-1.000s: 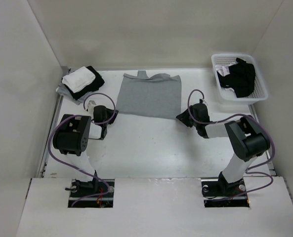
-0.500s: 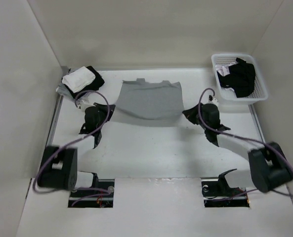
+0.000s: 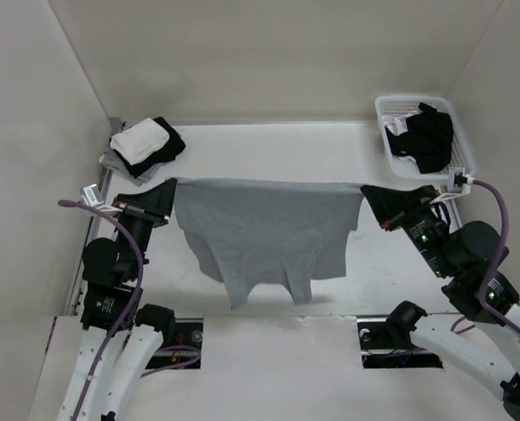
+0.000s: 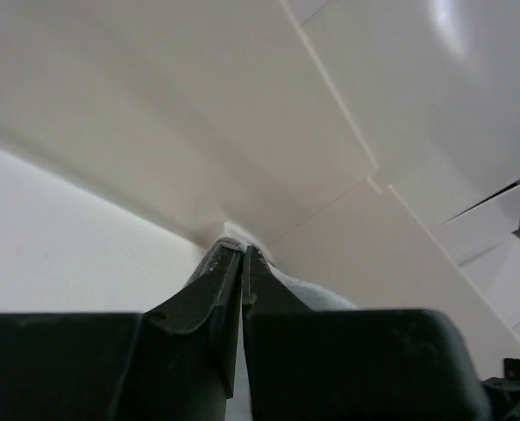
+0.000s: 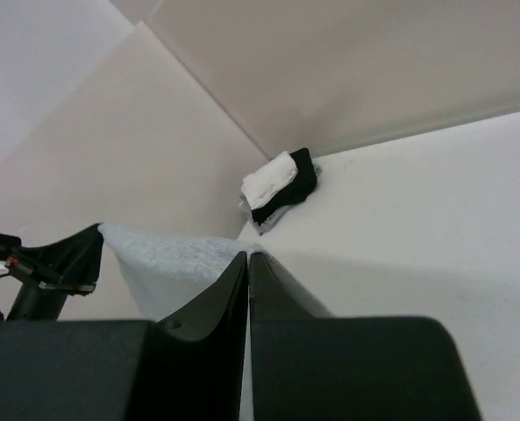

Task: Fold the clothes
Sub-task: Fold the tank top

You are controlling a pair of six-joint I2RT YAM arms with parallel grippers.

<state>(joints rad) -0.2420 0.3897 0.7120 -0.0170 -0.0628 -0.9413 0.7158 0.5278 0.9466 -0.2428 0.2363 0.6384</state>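
While it hangs stretched between the two raised arms, the grey tank top (image 3: 268, 232) sits above the middle of the worktop (image 3: 268, 149), straps dangling toward the near edge. The left gripper (image 3: 172, 184) is clamped on one hem corner and the right gripper (image 3: 366, 189) on the other. A folded pile (image 3: 146, 143) occupies the far left corner, and a white basket (image 3: 409, 175) the far right.

Centre: tank top (image 3: 268, 232) plain heather grey; upper-right basket (image 3: 409, 99) white, black garment (image 3: 430, 140) inside; upper-left stack (image 3: 141, 140) white over black; table (image 3: 268, 149) white.

The left claw (image 4: 242, 252) hides only a corner of the tank top (image 4: 319, 295).
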